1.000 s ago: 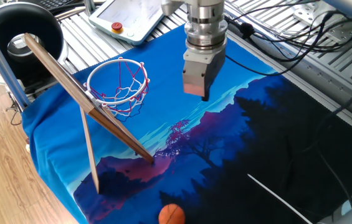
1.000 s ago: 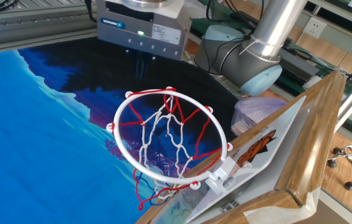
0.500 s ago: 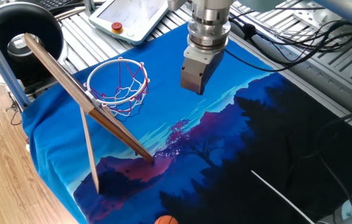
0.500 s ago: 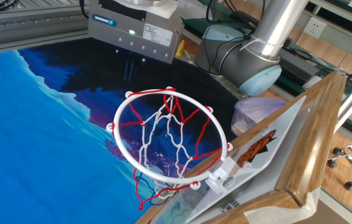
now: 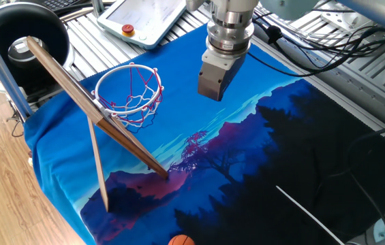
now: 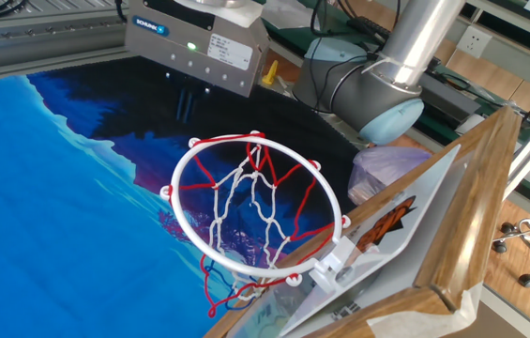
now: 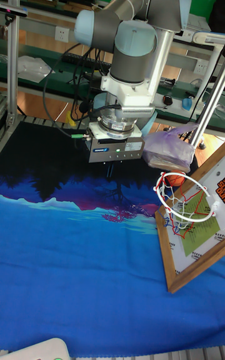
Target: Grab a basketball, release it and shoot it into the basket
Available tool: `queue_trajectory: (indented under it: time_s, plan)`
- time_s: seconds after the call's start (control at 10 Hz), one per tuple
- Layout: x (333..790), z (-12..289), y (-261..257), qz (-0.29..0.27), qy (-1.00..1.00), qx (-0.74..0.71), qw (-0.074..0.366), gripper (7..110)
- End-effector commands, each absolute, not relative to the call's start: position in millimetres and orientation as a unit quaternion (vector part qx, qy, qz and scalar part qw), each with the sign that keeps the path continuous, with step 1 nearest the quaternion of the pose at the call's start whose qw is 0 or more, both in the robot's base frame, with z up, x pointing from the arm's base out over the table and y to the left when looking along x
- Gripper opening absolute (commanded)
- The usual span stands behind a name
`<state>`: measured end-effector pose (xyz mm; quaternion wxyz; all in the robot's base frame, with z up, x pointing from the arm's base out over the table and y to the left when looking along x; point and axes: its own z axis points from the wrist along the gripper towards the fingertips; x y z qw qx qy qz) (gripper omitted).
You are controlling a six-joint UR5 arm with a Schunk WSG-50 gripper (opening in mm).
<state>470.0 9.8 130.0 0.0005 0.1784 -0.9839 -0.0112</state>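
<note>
The basketball is a small orange ball lying on the blue cloth at the bottom edge of one fixed view, half cut off by the frame. The basket is a white ring with red-and-white net on a tilted wooden board. It also fills the other fixed view, where the basket has nothing in it. My gripper hangs above the cloth to the right of the hoop and far from the ball. Its fingers look closed together with nothing between them. In the tall fixed view my gripper hovers left of the basket.
A big black round ring stands at the back left beside a metal post. A white tablet with a red button lies behind the cloth. Cables run across the slatted table at the back right. A purple bag sits behind the hoop.
The ball has rolled toward the bottom edge of one fixed view and is now half out of frame. My gripper has shifted slightly down and away from the hoop's rim.
</note>
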Motion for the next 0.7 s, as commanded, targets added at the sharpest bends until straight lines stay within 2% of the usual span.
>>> queue_trajectory:
  time_s: [0.0,0.6]
  plan:
    - [472,132,13,-0.01,-0.985,0.172,-0.001,7]
    - [494,124,28,-0.017,-0.985,0.167,-0.045,7]
